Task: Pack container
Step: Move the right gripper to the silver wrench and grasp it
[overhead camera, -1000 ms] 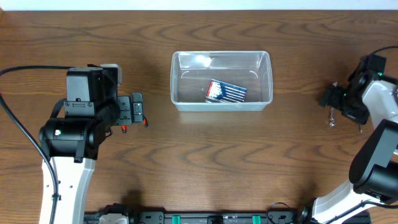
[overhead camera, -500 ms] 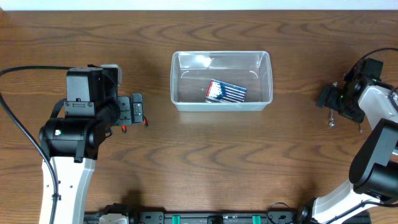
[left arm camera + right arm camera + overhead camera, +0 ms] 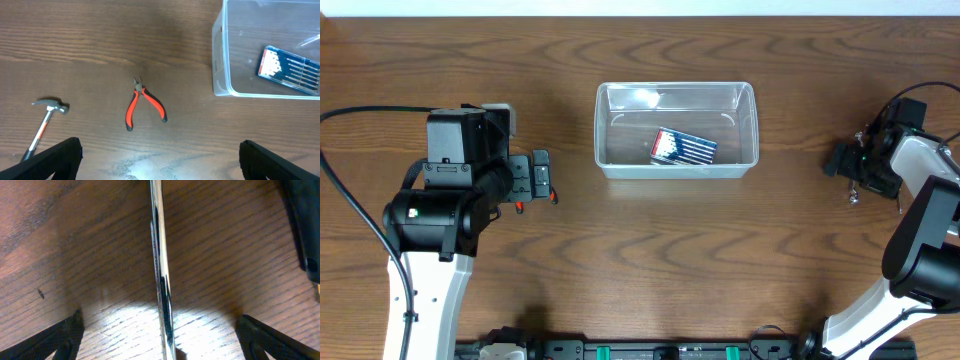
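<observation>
**Right gripper [image 3: 162, 330] straddles a slender metal tool [image 3: 159, 255]; container [image 3: 677, 88] lies to its left**

In the right wrist view the tool lies flat on the tabletop [image 3: 720, 260]. Its long axis runs straight away from the camera, down the middle of the gap between the two fingers. The fingers are spread wide, one at each lower corner, and neither touches the metal, so the gripper is released and holds nothing. The tool's axis lies across the closing direction, so a pinch should meet its narrow sides squarely (what kind of tool it is cannot be made out).

The clear container sits at the centre of the tabletop, upright, with a blue case [image 3: 685, 148] already inside. In the overhead view it is well apart from the right gripper, on the robot's left of it, so the carry would run leftward.

The left gripper [image 3: 160, 145] is also released and empty. It hovers over red-handled pliers [image 3: 145, 105], with a hammer [image 3: 47, 117] further to its left. It is the nearer of the two to the container, but the metal tool belongs to the right arm.
</observation>
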Robot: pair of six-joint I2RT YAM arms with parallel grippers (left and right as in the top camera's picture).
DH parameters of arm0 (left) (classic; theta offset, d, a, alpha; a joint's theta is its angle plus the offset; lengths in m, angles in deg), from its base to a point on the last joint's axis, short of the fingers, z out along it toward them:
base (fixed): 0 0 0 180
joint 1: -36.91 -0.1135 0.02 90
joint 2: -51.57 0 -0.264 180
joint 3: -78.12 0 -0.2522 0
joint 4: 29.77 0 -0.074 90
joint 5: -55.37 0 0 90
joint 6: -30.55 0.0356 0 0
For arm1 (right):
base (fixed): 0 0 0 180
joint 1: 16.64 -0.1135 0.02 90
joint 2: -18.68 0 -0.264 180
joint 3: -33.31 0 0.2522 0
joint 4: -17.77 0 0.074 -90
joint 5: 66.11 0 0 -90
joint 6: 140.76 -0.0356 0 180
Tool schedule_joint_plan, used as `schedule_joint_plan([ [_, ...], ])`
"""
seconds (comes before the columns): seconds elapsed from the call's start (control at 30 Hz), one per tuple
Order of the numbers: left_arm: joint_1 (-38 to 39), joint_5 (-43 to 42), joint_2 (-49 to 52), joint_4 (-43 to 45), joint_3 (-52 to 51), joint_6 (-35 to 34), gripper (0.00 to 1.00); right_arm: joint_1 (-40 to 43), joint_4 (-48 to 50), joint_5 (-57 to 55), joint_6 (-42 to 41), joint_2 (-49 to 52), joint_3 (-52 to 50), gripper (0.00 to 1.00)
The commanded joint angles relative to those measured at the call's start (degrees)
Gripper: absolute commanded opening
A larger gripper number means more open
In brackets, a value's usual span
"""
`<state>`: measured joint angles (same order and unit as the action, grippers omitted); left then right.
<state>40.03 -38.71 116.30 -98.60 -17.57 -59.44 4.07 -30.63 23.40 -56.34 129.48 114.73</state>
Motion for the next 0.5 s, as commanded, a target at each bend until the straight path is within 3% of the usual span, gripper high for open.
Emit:
schedule_joint_plan([
  [0.0,0.13,0.66,0.11,0.00,1.05,0.37,0.99,-0.35,0.15,1.20,0.52,2.80,-0.24,0.97],
  [0.2,0.13,0.66,0.11,0.02,1.05,0.37,0.98,-0.35,0.13,1.20,0.52,2.80,-0.24,0.74],
  [0.4,0.13,0.66,0.11,0.00,1.05,0.37,0.99,-0.35,0.09,1.20,0.52,2.80,-0.24,0.62],
  [0.47,0.13,0.66,0.11,0.02,1.05,0.37,0.98,-0.35,-0.11,1.20,0.52,2.80,-0.24,0.54],
])
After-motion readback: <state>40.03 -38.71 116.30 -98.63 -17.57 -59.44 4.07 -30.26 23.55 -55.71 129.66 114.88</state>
